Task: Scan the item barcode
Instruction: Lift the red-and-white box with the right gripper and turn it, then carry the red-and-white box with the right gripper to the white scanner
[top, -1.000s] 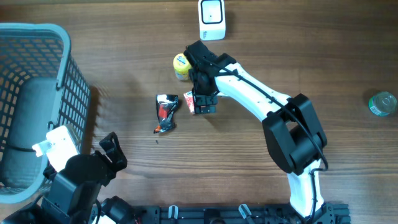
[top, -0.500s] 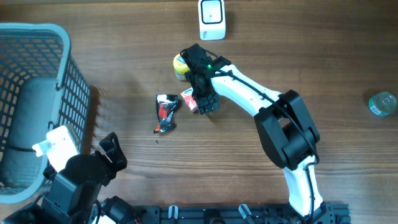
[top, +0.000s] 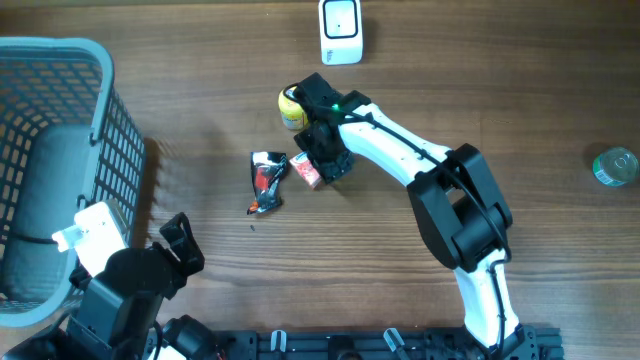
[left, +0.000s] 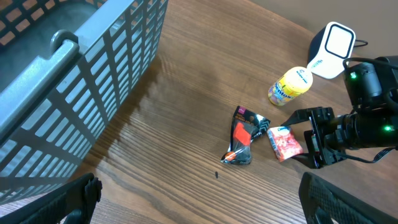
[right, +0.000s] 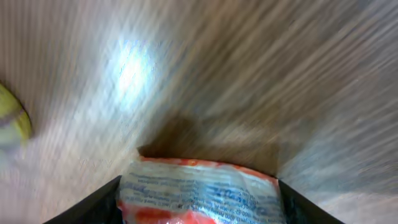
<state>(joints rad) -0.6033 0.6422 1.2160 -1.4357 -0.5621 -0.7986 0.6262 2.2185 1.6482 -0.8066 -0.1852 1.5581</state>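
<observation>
Basket (top: 60, 150) at far left, not in use. Left gripper (top: 180, 243) is parked at lower left, jaws wide, holding nothing. Dark wrapper (top: 267, 182) lies left of centre. Red snack packet (top: 306, 170) sits at centre on the table, pinched between the fingers of the right gripper (top: 322, 168), probably for carrying to the scanner (top: 341, 30) at top centre.

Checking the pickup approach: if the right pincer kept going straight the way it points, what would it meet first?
The red-and-white packet, lying between the right pincer's fingers; the wooden table seems to lie just behind it.
</observation>
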